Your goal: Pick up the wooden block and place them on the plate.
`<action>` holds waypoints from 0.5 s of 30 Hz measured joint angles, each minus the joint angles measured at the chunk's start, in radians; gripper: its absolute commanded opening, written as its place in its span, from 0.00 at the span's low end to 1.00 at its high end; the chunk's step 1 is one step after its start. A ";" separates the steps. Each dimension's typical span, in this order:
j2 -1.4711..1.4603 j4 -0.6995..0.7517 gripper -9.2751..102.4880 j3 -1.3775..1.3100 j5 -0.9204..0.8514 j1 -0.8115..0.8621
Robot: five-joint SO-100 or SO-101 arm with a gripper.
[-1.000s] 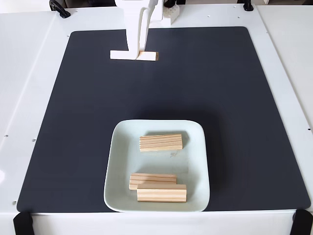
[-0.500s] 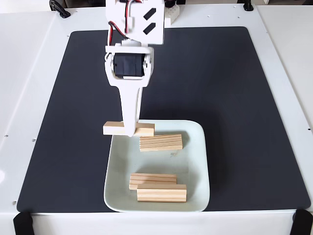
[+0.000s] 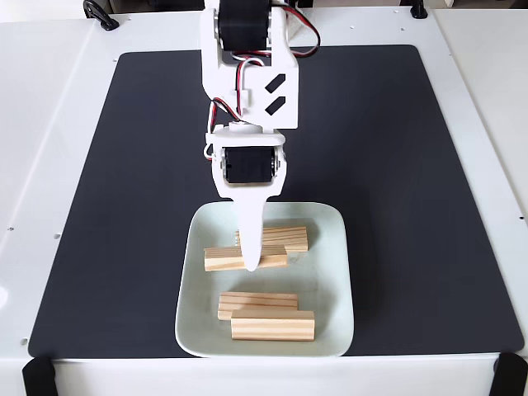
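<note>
In the fixed view, the white arm (image 3: pixel 246 74) reaches from the far edge of the counter (image 3: pixel 49 124) down over the black mat (image 3: pixel 412 165). Its hand (image 3: pixel 252 262) points downward and pinches a wooden block (image 3: pixel 227 259) crosswise, over the middle of the plate (image 3: pixel 334 280). Whether that block touches the plate cannot be told. The plate sits on the mat near the counter's near edge. Just behind the held block, a second block (image 3: pixel 285 238) lies in the plate's far half, partly hidden by the hand. Two more blocks lie side by side and touching in the plate's near half: one (image 3: pixel 257 300) farther back, another (image 3: pixel 272 326) close to the near rim.
</note>
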 measured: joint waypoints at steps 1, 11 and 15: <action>-0.002 0.000 0.08 0.000 0.000 -0.006; -0.002 0.000 0.13 0.000 0.043 -0.046; -0.002 0.000 0.34 0.000 0.089 -0.048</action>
